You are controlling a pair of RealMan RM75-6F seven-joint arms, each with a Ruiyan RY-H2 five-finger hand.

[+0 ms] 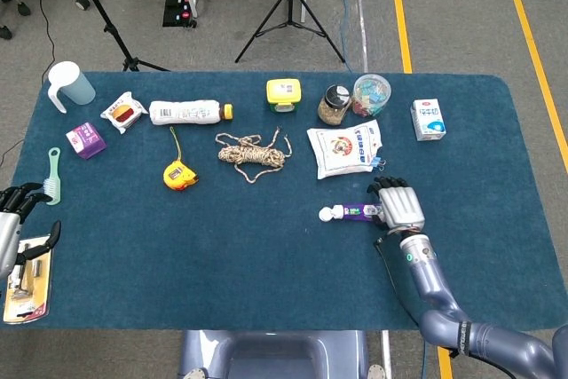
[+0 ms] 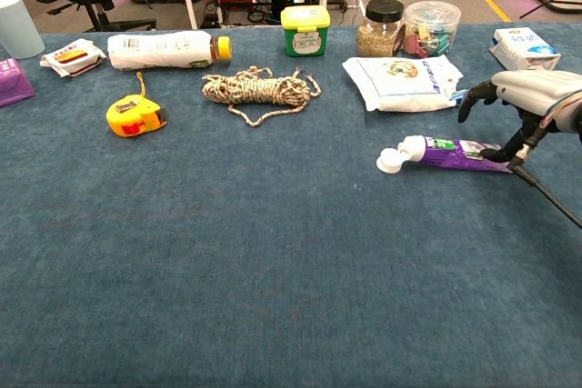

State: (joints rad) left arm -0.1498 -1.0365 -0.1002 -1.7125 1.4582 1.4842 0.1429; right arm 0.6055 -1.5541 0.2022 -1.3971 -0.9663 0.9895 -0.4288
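Right hand (image 1: pixel 398 204) over purple tube (image 2: pixel 446 154)
Fingers spread, arched above the tube's tail end, which they hide; contact unclear. The white bag (image 1: pixel 345 150) lies just beyond. Left hand (image 1: pixel 12 224), fingers apart, is cut off at frame edge.

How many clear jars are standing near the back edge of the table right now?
2: the jar with the black lid, and beside it, on its right, the clear tub of coloured clips. None seems hidden.

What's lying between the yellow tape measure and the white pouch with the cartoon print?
In the head view, a coiled beige rope lies between the yellow tape measure and the white printed pouch, apart from both; the rest is bare blue cloth.
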